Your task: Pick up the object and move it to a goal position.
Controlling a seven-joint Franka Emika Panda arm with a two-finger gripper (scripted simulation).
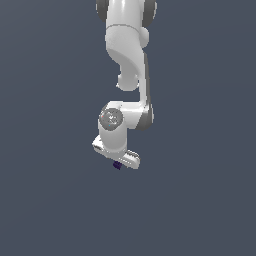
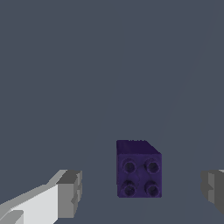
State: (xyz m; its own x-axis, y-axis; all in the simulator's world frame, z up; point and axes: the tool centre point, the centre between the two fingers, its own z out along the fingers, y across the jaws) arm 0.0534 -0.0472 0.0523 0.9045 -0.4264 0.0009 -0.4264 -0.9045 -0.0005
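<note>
Exterior view: set off the arm, well back, looking steeply down onto the plain grey tabletop [image 1: 45,200]; whole lower arm [image 1: 125,60] in frame, hanging from the top edge near centre. Faces the wrist housing side-on. Wrist view: mounted on the wrist, very close, looking along the fingers [image 2: 70,192] toward the same grey surface; one finger at each lower corner, well apart. Shared between views: the purple cube [image 2: 139,170], large with four round studs in the wrist view, only a small dark speck under the hand in the exterior view.
</note>
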